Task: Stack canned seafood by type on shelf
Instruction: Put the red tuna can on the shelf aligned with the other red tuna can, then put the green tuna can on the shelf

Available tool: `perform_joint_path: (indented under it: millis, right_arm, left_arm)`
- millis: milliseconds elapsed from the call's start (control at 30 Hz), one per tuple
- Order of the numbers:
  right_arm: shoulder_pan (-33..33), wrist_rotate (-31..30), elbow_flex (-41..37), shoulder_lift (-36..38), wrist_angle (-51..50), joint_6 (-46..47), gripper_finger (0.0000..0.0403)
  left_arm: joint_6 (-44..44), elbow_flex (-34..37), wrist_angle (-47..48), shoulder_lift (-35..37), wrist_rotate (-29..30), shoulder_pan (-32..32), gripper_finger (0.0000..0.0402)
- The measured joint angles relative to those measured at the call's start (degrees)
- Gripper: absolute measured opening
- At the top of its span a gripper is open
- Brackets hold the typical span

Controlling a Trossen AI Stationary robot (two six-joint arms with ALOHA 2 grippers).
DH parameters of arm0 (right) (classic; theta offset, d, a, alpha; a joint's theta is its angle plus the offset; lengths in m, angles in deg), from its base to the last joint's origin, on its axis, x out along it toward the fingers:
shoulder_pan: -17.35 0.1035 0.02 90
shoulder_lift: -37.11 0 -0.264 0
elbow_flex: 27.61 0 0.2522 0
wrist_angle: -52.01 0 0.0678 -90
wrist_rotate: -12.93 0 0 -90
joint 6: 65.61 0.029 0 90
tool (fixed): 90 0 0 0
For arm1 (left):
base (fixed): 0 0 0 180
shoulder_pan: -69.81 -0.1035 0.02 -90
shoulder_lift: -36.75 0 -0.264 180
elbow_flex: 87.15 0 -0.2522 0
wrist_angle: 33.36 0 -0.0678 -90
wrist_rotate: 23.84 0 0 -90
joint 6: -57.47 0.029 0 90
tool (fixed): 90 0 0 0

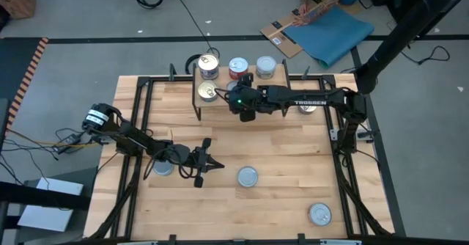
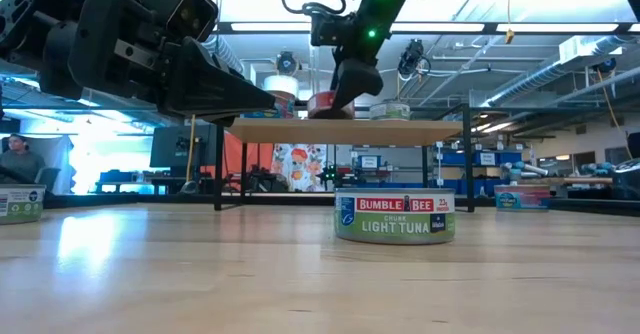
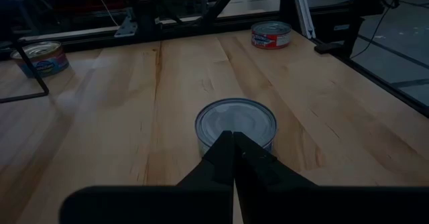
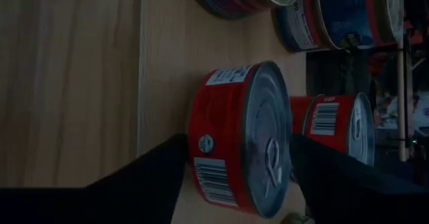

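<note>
Shelf point(image 1: 220, 100) carries several tins, where the right gripper point(image 4: 234, 163) straddles a red-labelled tin point(image 4: 241, 140), fingers spread either side. Left gripper point(image 3: 232, 158) sits pinched together, well away from the shelf.

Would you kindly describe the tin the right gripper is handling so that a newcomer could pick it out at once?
Find the small raised light-wood shelf at the table's far edge, where the right gripper reaches in. Between its open fingers, standing on the board, is a short round tin with a red label and silver pull-tab lid. The only tin flanked by fingers; a second red tin stands just behind it, blue-labelled tins farther off.
</note>
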Motion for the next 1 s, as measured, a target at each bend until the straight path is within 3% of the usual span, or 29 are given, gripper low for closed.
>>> perform_joint_path:
  millis: [300, 567, 667, 833, 1000]
  right_arm:
    - [-0.38, 0.15, 0.04, 0.11, 1.11, 1.5, 0.0287]
    - [3.1, -0.07, 0.07, 1.29, -1.13, 4.06, 0.027]
    - [5.92, -0.09, 0.07, 3.09, -4.1, 8.64, 0.0243]
    - [10.61, -0.03, 0.09, 5.8, -12.8, 21.52, 0.0162]
    - [14.6, 0.15, 0.06, 6.73, -21.4, 31.74, 0.0071]
  left_arm:
    - [0.0, 0.0, 0.32, 0.0, 0.0, 0.0, 0.0006]
    - [0.02, 0.0, 0.78, 0.0, 0.02, 0.0, 0.0006]
    - [0.02, 0.0, 1.33, 0.0, 0.0, 0.0, 0.0006]
    - [-0.19, 0.02, 3.98, 1.95, -2.96, 0.02, 0.0005]
    - [-1.14, -0.52, 18.67, 9.91, -3.71, 0.37, 0.0005]
